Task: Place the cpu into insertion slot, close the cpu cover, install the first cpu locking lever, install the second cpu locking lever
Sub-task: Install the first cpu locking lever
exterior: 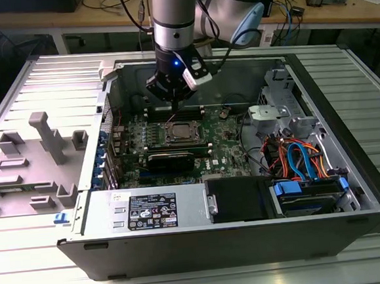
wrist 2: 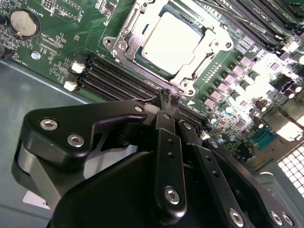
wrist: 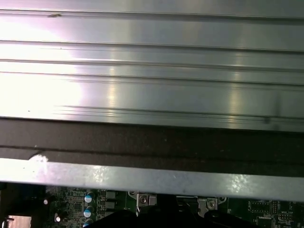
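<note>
I am watching the gripper (exterior: 174, 102) hanging inside the open computer case (exterior: 250, 242). In the exterior view it is sitting at about twelve o'clock from the insertion slot (exterior: 167, 136), apart from it. Its fingers (wrist 2: 164, 114) are pressing together with nothing between them. The cpu (wrist 2: 172, 38) is lying in the slot on the green circuit board (wrist 2: 71, 42), and the cpu cover (wrist 2: 127, 33) is lying flat around it.

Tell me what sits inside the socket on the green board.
The silvery chip lies in it, framed by the metal cover. What lies beneath the chip is covered.
</note>
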Controlling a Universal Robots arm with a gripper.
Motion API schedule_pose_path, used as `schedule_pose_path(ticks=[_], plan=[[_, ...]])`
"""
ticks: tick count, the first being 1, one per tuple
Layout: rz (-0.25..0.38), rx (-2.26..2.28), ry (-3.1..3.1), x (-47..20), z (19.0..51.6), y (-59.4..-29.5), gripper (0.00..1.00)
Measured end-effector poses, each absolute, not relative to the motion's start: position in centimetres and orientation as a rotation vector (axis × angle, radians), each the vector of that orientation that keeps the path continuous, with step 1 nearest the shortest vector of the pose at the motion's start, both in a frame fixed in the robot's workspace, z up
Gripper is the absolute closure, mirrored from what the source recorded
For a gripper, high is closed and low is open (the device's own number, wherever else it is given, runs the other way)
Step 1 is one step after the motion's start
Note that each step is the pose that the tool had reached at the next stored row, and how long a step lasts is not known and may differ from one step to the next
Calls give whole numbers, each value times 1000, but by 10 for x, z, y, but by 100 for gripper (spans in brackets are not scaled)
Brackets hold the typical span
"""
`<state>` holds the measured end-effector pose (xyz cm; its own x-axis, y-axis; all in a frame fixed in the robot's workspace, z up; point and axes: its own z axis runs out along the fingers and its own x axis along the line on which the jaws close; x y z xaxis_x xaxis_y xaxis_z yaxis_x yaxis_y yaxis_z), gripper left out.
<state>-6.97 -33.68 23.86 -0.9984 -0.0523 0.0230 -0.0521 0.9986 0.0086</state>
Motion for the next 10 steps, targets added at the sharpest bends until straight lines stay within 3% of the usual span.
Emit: schedule_pose_path(ticks=[10], plan=[[-12,82,-3117,-64,235,-336,89]])
